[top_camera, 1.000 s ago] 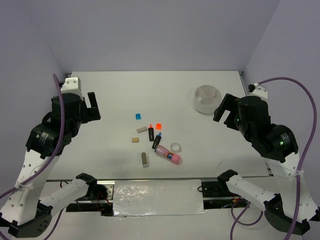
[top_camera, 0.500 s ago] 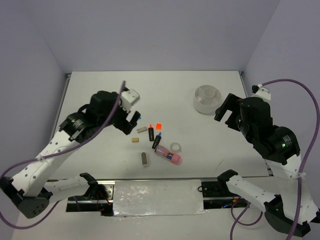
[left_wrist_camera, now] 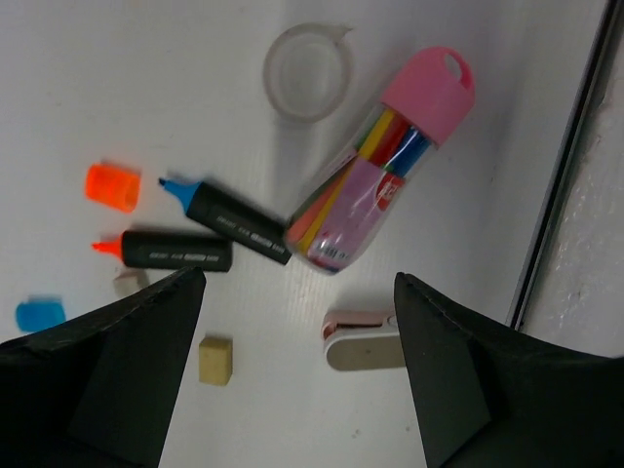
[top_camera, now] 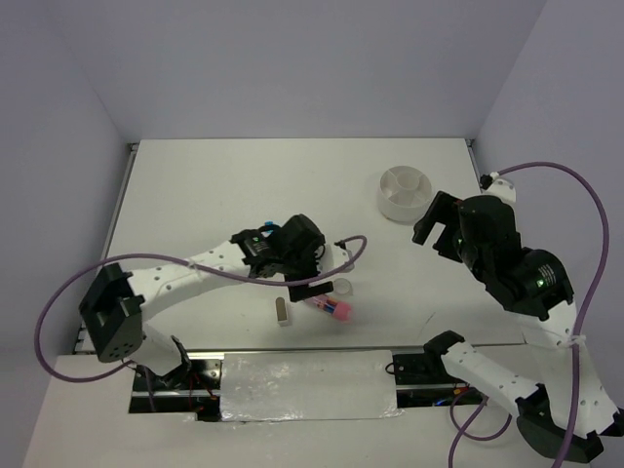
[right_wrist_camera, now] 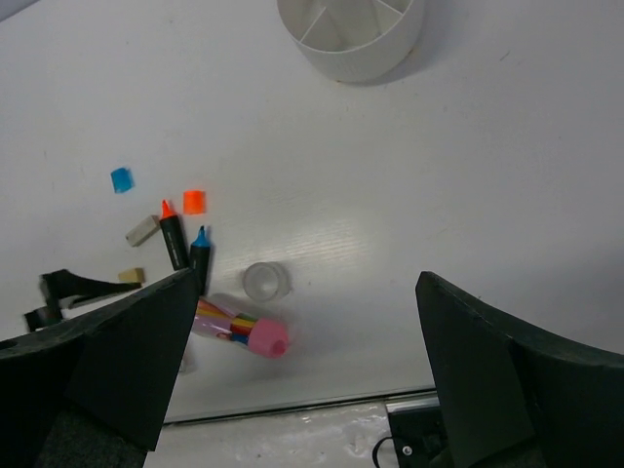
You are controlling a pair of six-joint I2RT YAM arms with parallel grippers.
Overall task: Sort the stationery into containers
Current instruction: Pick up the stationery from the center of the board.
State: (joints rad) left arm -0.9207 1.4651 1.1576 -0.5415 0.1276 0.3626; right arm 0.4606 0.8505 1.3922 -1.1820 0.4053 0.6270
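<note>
The stationery lies in a loose pile near the table's front middle. In the left wrist view I see a pink tube [left_wrist_camera: 380, 171] of coloured pens, a clear tape ring [left_wrist_camera: 308, 71], a blue-tipped marker [left_wrist_camera: 226, 219], an orange-tipped marker [left_wrist_camera: 166, 251], a loose orange cap [left_wrist_camera: 112, 186], a blue cap [left_wrist_camera: 39, 314], a tan block [left_wrist_camera: 215, 360] and a grey-and-pink block [left_wrist_camera: 363, 341]. My left gripper [left_wrist_camera: 297, 390] hovers open above the pile [top_camera: 317, 273], holding nothing. The white divided dish [top_camera: 405, 192] stands at the back right. My right gripper [top_camera: 436, 226] hangs open beside it, empty.
A metal rail [top_camera: 307, 353] runs along the table's near edge, close to the pink tube [top_camera: 333, 308]. The left arm's purple cable [top_camera: 353, 252] loops above the pile. Walls close in the back and both sides.
My left arm has swung from the far left across to the middle and now reaches over the stationery pile. The right arm has barely shifted.
</note>
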